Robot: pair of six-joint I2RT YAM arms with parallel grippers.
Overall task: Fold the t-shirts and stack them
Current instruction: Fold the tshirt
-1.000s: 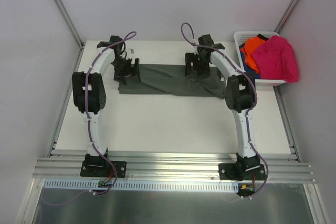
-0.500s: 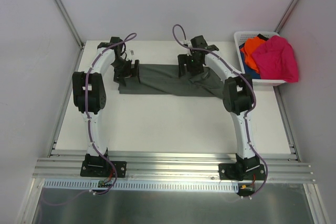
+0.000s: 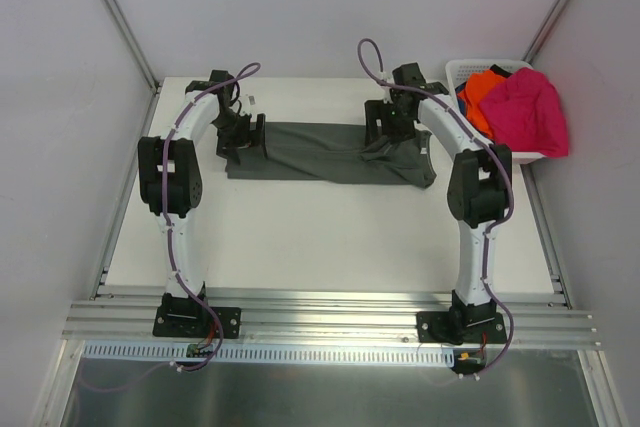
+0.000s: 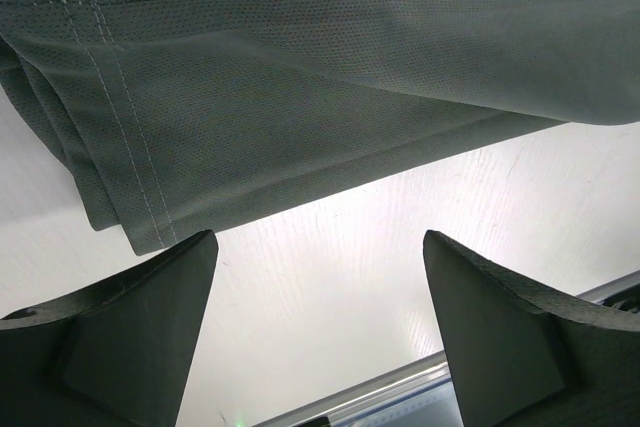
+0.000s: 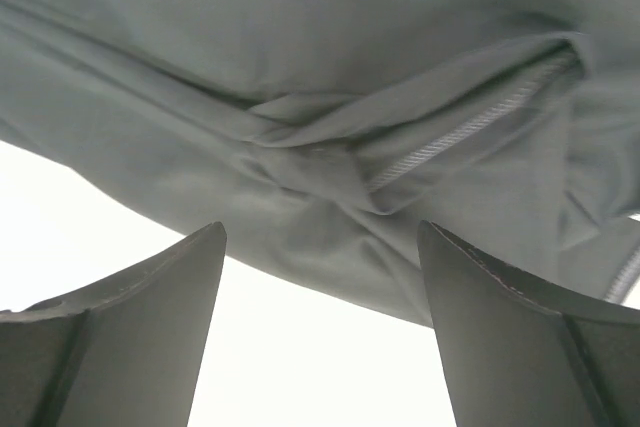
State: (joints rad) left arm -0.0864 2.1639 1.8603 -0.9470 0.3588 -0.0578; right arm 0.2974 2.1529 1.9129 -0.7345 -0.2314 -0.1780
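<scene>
Now the right gripper (image 3: 387, 127) sits further right than a moment ago over the dark grey-green t-shirt (image 3: 310, 152) lying folded on the desk (image 3: 300, 237), jaws spread and empty. The left gripper (image 3: 243, 137), likewise spread, waits at the shirt's left end, so another fold looks likely.

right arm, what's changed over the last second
The right gripper swung left over the dark grey-green t-shirt, then back right toward the basket, jaws open, nothing taken. The left gripper, that shirt and the pink t-shirt in the basket stayed put.
</scene>
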